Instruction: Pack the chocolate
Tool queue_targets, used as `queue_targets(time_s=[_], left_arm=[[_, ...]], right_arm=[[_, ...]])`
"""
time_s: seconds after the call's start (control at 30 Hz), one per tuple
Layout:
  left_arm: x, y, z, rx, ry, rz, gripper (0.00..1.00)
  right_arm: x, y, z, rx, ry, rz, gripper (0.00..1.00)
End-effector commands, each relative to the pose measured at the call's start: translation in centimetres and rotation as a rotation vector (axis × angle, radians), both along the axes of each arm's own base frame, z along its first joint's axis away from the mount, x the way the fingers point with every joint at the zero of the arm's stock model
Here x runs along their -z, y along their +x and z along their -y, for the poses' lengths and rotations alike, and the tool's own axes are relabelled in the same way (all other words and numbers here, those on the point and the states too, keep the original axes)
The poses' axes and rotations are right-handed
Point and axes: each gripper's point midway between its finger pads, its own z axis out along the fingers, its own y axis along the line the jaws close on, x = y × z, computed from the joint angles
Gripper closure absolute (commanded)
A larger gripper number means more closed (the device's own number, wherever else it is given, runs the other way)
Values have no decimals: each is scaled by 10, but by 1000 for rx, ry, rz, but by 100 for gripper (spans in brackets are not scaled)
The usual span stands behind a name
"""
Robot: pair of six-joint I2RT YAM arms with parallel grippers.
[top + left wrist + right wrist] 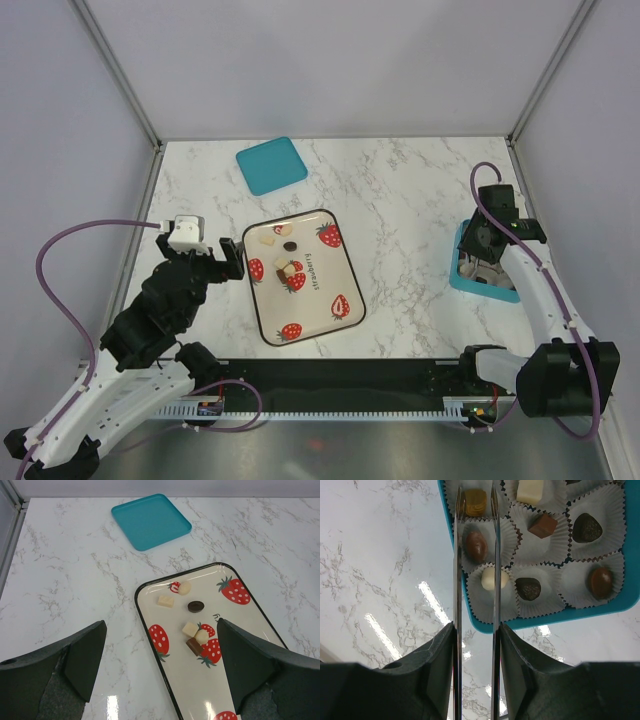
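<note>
Several small chocolates lie on the strawberry-print tray [315,300]: a dark round one [195,606], cream pieces [166,601] and a brown bar [194,646]. My left gripper [230,260] is open and empty, high up near the tray's left edge [150,625], and shows in the left wrist view [161,630]. My right gripper [488,262] hangs over the teal box [462,280]. Its thin metal blades [476,490] stand a little apart on either side of a golden-brown chocolate [475,502] that sits in a paper cup of the box [631,580]. Several other cups hold chocolates.
A flat teal lid [271,165] lies at the back of the marble table, behind the tray, and also shows in the left wrist view [151,521]. Grey walls and metal posts close in the table's left, right and far sides.
</note>
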Motion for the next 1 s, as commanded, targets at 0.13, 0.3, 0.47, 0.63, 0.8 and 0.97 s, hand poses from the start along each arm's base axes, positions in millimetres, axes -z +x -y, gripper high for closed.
queue_targets(time_s=[0.13,0.3,0.47,0.63,0.8,0.97], left_arm=[[-7,3,2,-6,-17,26,0],[-7,3,3,3,-19,23,0],[-6,3,14,46,-37,7,0],[-5,2,32,111,-75,-42,0],[-18,0,54,167,-174,-112,0],[-29,1,80,223,-263,-178,0]], right_arm=[[-45,10,0,-26,-4,113,53],[-61,10,-14,-85,49,148,54],[-76,16,-30,-185,63,184,54],[-97,21,-52,-260,76,231,54],[-99,23,-86,-372,102,249,54],[-94,55,-115,-430,150,288,52]])
